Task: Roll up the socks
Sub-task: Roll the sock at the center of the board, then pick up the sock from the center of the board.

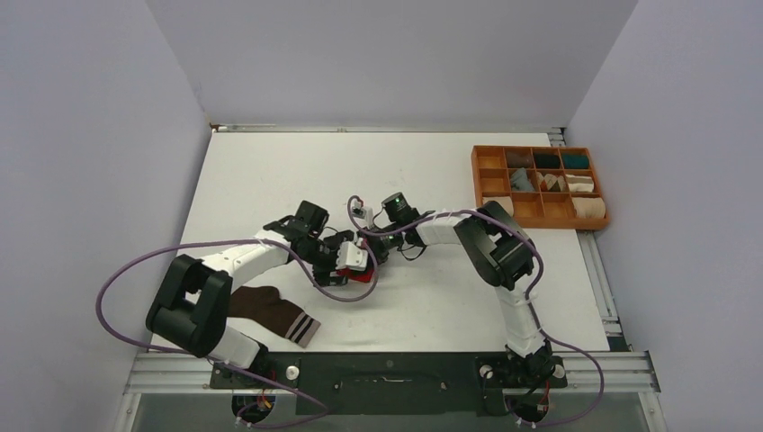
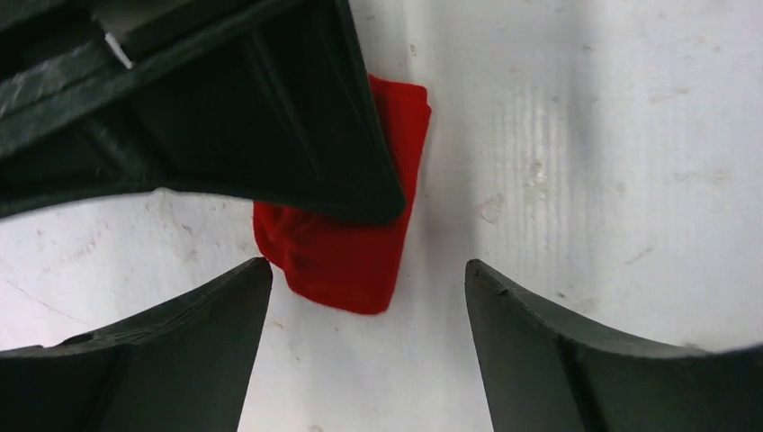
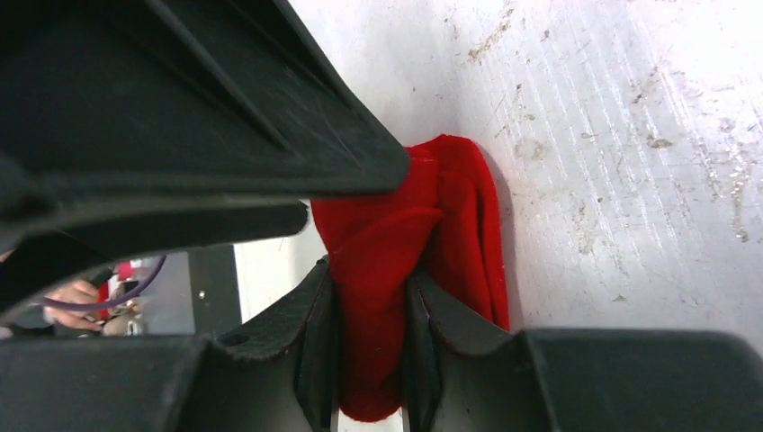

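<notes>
Red cloth is picked out from the top camera: the red sock [image 1: 360,273] is bunched on the table [image 1: 405,171], flanked by the left gripper [image 1: 335,263] and the right gripper [image 1: 372,248]. The brown sock [image 1: 274,310] is seen well apart, by the left arm's base.

From the left wrist, the left gripper [image 2: 367,267] is shown spread. The red sock [image 2: 346,261] is framed just ahead between its fingers, long axis running away from them, and partly covered by the other arm's finger.

From the right wrist, the right gripper [image 3: 371,283] is seen pinched on a fold of the red sock [image 3: 450,216]. The right arm is therefore judged nearer.
</notes>
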Robot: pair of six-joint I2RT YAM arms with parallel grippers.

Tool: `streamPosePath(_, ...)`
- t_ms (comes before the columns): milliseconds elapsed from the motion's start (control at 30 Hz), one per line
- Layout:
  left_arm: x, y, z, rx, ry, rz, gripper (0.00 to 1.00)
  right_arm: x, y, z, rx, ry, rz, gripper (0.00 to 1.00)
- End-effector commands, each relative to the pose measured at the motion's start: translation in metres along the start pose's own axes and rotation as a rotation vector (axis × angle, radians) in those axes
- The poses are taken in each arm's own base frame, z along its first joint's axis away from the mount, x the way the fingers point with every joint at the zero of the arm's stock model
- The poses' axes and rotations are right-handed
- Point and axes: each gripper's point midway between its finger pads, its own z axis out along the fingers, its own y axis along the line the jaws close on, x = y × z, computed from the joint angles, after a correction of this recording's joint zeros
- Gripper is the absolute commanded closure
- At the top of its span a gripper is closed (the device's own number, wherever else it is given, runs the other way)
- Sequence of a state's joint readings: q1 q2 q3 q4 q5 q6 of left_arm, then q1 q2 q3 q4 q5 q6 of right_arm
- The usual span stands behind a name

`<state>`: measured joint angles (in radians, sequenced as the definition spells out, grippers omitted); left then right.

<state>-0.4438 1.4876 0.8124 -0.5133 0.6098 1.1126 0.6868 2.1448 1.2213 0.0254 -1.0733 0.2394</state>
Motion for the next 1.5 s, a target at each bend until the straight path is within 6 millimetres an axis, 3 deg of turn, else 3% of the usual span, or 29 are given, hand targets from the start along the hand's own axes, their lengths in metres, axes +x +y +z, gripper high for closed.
streamPosePath(0,0.001,0.03,0.015,-0.122,0.1,0.157,0.24,0.05,-0.039,0.012,0.072,0.098,0.149,0.88)
streamPosePath(167,0.012,0.025,0.03,-0.108,0.187,0.175,0.33,0.05,-0.043,0.013,0.073,0.107,0.134,0.85)
streamPosePath(267,0.016,0.016,0.033,-0.08,0.223,0.15,0.66,0.042,-0.042,0.009,0.074,0.089,0.11,0.76)
streamPosePath(433,0.022,0.0,0.031,0.006,0.265,0.055,1.0,0.01,-0.034,-0.01,0.09,0.012,0.037,0.55)
streamPosePath(533,0.032,-0.014,0.03,0.084,0.3,-0.018,1.0,-0.016,-0.028,-0.036,0.116,-0.071,-0.009,0.46)
streamPosePath(667,0.04,-0.031,0.03,0.184,0.315,-0.136,1.0,-0.036,-0.022,-0.076,0.152,-0.18,-0.045,0.42)
streamPosePath(833,0.032,-0.04,0.029,0.297,0.264,-0.313,1.0,-0.029,-0.02,-0.108,0.253,-0.227,-0.098,0.39)
streamPosePath(1067,0.021,-0.047,0.028,0.489,0.212,-0.547,1.0,-0.006,-0.018,-0.134,0.48,-0.306,-0.258,0.29)
streamPosePath(1133,0.017,-0.045,0.028,0.529,0.202,-0.597,1.0,-0.003,-0.008,-0.131,0.535,-0.295,-0.425,0.28)
streamPosePath(1267,0.012,-0.04,0.029,0.601,0.192,-0.688,1.0,-0.009,0.034,-0.092,0.6,-0.216,-0.924,0.18)
streamPosePath(1333,0.013,-0.038,0.03,0.62,0.193,-0.726,1.0,-0.02,0.047,-0.078,0.611,-0.219,-1.075,0.14)
streamPosePath(1400,0.015,-0.037,0.032,0.622,0.195,-0.746,1.0,-0.031,0.051,-0.063,0.6,-0.19,-1.142,0.13)
streamPosePath(1467,0.015,-0.035,0.032,0.615,0.193,-0.749,1.0,-0.032,0.041,-0.041,0.571,-0.098,-1.175,0.1)
